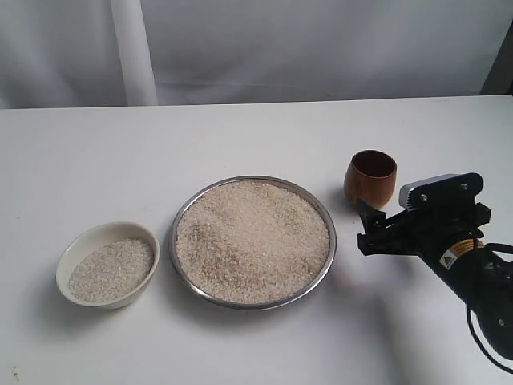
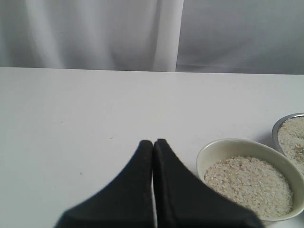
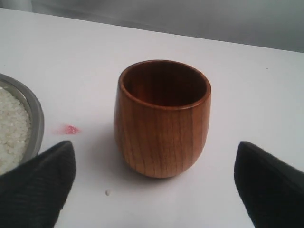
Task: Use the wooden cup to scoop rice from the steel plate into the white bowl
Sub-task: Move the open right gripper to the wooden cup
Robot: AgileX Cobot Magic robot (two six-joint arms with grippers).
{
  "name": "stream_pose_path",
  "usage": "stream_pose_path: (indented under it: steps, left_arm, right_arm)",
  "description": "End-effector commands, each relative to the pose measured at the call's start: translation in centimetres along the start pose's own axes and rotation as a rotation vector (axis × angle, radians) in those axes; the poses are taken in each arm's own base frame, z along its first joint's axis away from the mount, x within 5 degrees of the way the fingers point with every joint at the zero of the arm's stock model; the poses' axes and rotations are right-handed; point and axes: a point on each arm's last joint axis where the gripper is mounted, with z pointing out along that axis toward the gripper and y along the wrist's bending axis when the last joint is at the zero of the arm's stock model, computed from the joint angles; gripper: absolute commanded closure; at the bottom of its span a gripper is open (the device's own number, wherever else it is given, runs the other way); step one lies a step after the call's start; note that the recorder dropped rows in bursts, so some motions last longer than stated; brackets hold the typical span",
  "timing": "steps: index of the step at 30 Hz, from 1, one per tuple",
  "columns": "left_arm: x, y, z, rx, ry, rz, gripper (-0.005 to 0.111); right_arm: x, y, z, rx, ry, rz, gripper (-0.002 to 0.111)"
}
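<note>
The wooden cup (image 1: pixel 370 178) (image 3: pixel 161 128) stands upright and empty on the table, to the right of the steel plate (image 1: pixel 329 241) (image 3: pixel 35 114). My right gripper (image 1: pixel 365 228) (image 3: pixel 155 159) is open just in front of the cup, its fingers (image 3: pixel 42 183) wide on either side and not touching it. The plate is heaped with rice (image 1: pixel 252 241). To the plate's left sits the white bowl (image 1: pixel 68 257) (image 2: pixel 223 147), partly filled with rice (image 1: pixel 112 271) (image 2: pixel 249 183). My left gripper (image 2: pixel 153 142) is shut on nothing, well above the table beside the bowl. It does not show in the exterior view.
A stray grain (image 3: pixel 108 192) and a small red mark (image 3: pixel 71 128) lie on the white table between cup and plate. A white curtain (image 1: pixel 256 48) hangs behind the table's far edge. The right arm's cable (image 1: pixel 481 337) loops at the lower right.
</note>
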Motion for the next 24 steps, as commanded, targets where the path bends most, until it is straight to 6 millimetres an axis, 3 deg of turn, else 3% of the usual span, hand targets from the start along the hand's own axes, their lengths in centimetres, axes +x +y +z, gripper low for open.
stream_pose_path:
  steps: [1,6,11,24]
  left_arm:
    - [-0.3,-0.1,-0.1,0.006,-0.019,-0.006,0.107]
    - [-0.3,-0.1,-0.1,0.006,-0.019,-0.006,0.107]
    - [-0.3,-0.1,-0.1,0.006,-0.019,-0.006,0.107]
    - [-0.3,-0.1,-0.1,0.006,-0.019,-0.006,0.107]
  right_arm:
    - [0.1,-0.3,-0.1,0.013,0.004,-0.007,0.025]
    - [0.1,-0.3,-0.1,0.013,0.004,-0.007,0.025]
    - [0.1,-0.2,-0.1,0.006,0.003,-0.010,0.003]
    - [-1.3,-0.2,1.5,0.008,-0.048,0.017,0.003]
